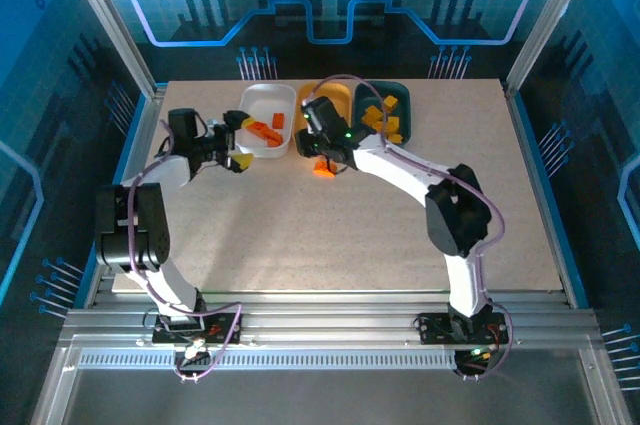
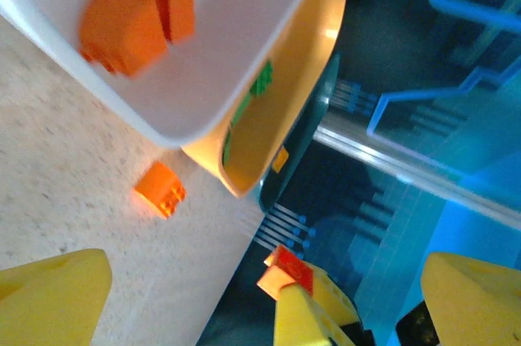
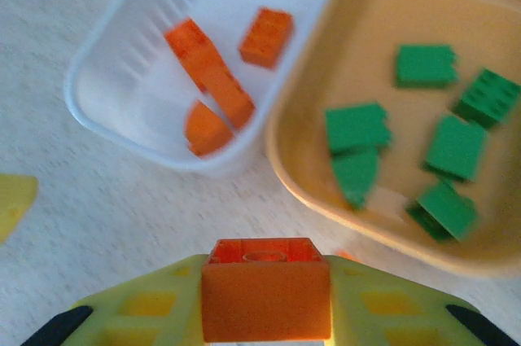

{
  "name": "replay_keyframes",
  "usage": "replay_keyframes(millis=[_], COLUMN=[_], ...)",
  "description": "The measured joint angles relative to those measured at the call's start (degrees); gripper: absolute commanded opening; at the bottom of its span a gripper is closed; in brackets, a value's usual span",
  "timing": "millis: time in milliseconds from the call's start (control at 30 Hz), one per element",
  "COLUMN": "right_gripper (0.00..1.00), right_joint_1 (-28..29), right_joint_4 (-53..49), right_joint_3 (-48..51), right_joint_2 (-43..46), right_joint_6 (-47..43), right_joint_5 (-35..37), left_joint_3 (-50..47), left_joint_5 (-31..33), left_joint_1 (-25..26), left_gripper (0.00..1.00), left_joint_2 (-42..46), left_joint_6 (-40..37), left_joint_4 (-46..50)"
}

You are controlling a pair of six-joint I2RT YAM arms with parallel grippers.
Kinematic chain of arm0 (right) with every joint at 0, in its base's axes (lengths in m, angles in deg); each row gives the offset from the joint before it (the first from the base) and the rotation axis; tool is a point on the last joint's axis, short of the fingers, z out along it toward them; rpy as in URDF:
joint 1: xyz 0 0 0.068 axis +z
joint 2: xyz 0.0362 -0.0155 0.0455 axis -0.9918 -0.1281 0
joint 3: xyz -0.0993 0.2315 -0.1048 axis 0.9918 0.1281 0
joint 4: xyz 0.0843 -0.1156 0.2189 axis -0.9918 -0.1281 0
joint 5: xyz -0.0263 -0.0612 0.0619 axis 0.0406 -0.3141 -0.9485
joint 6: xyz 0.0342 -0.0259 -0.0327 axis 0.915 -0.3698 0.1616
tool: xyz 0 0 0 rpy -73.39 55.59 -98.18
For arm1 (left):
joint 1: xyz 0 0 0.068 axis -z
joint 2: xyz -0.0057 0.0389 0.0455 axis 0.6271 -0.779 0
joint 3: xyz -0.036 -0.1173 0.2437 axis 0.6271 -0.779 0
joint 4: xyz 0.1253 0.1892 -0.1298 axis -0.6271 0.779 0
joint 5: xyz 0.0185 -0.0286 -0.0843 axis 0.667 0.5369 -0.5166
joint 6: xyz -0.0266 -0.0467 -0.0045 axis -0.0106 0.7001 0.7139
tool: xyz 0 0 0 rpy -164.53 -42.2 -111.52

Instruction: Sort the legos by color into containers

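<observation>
My right gripper [image 3: 266,297] is shut on an orange-red lego [image 3: 265,289] and hangs over the table just in front of the white tray [image 3: 106,110] and the orange-yellow tray [image 3: 301,159]. In the top view this lego [image 1: 323,168] shows at the right gripper [image 1: 322,157]. The white tray [image 1: 262,100] holds four orange-red legos [image 3: 216,81]. Several green legos [image 3: 358,128] lie in the orange-yellow tray [image 1: 337,95]. Yellow legos [image 1: 385,117] fill the dark teal tray [image 1: 404,95]. My left gripper [image 1: 239,142] stands open beside the white tray's left corner, its yellow fingers [image 2: 53,297] wide apart with nothing between them.
One loose orange-red lego [image 2: 160,190] lies on the table by the corner of the orange-yellow tray [image 2: 244,159]. The three trays sit side by side at the table's back edge [image 1: 330,81]. Bare tabletop [image 1: 330,235] stretches toward the arm bases.
</observation>
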Motion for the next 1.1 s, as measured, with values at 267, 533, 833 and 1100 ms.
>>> replay_keyframes(millis=[267, 533, 833, 1100], right_gripper=[0.38, 0.67, 0.75, 0.82], right_joint_1=[0.0, -1.0, -0.9, -1.1], right_joint_4=[-6.9, -14.8, -8.3, -0.6], right_joint_3=[-34.6, -46.3, -18.1, 8.3], right_joint_2=[-23.3, -33.3, -13.9, 4.1], right_joint_6=[-1.6, -2.9, -1.2, 1.5], right_joint_5=[-5.6, -9.2, -4.9, 0.8], left_joint_3=[-1.8, -1.8, -1.8, -1.8], left_joint_5=[0.8, 0.8, 0.6, 0.5], left_joint_1=[-3.1, -3.1, -1.0, 6.0], left_gripper=[0.99, 0.99, 0.99, 0.99], left_joint_2=[0.0, 0.0, 0.0, 0.0], left_joint_6=[1.2, 1.7, 3.0, 2.9], left_joint_4=[-0.3, -1.7, -3.1, -3.0])
